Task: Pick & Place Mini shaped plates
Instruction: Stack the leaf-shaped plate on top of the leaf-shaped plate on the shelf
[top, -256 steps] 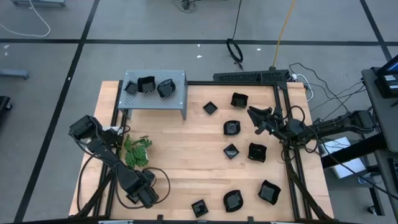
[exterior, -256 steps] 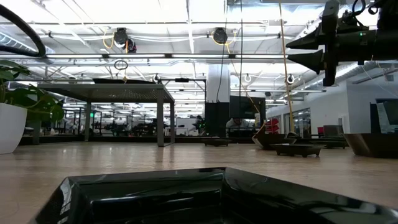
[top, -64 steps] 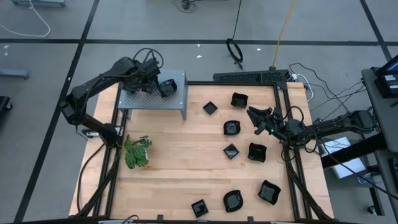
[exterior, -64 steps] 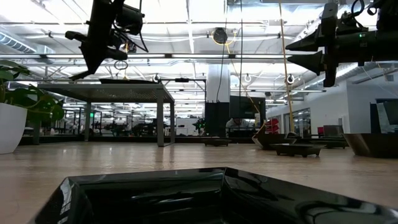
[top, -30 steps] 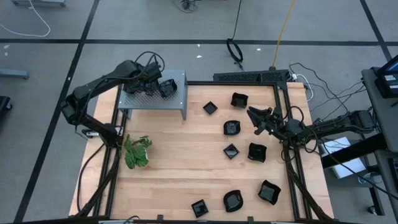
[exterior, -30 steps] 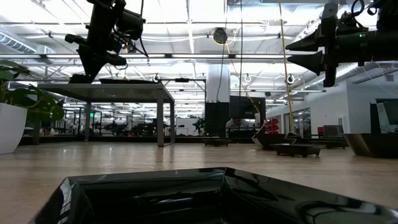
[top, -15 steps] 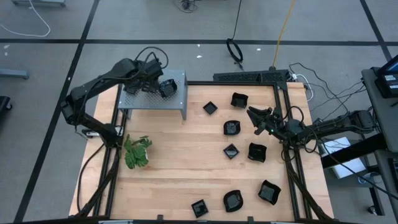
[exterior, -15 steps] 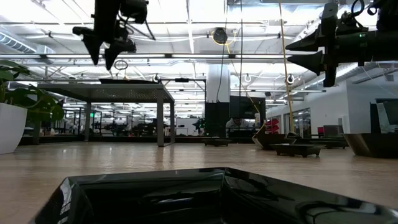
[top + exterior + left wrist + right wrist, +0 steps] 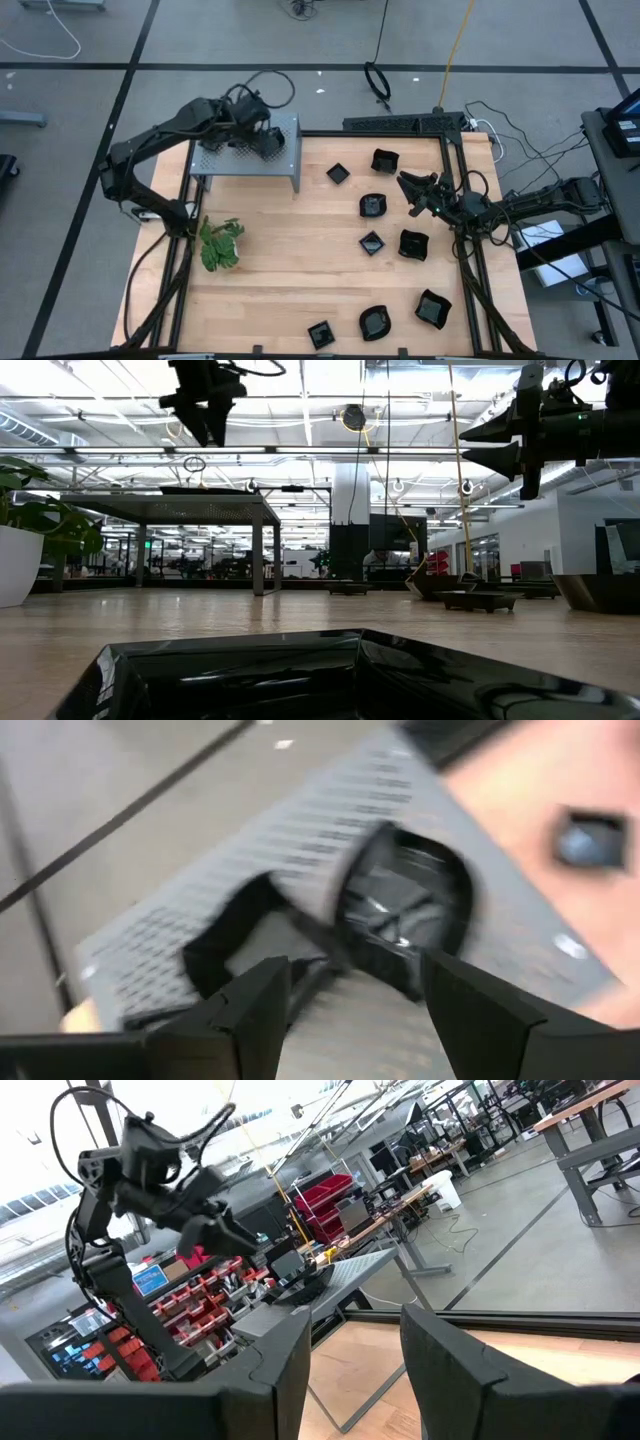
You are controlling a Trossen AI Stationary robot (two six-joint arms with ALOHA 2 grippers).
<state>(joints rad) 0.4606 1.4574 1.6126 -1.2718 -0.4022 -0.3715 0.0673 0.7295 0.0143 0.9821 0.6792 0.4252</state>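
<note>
Several glossy black mini plates lie scattered on the wooden table, among them one [image 9: 372, 205] and another [image 9: 413, 244]. Three more sit on the grey perforated shelf [image 9: 285, 165]: in the left wrist view a rounded plate [image 9: 405, 910] and a square plate [image 9: 235, 935] rest flat on the shelf's top. My left gripper [image 9: 255, 128] [image 9: 355, 975] hangs open above these shelf plates, clear of them. My right gripper [image 9: 405, 185] [image 9: 355, 1330] is open, held in the air over the table's right half.
A green leafy plant [image 9: 220, 243] stands near the table's left edge. One plate [image 9: 300, 680] lies right in front of the low camera. A black frame rail [image 9: 405, 124] runs along the table's far and right edges. Bare wood lies between shelf and plates.
My left gripper has risen from just above the shelf top and moved toward the table's right, turning as it went. The plates and my right arm have kept still.
</note>
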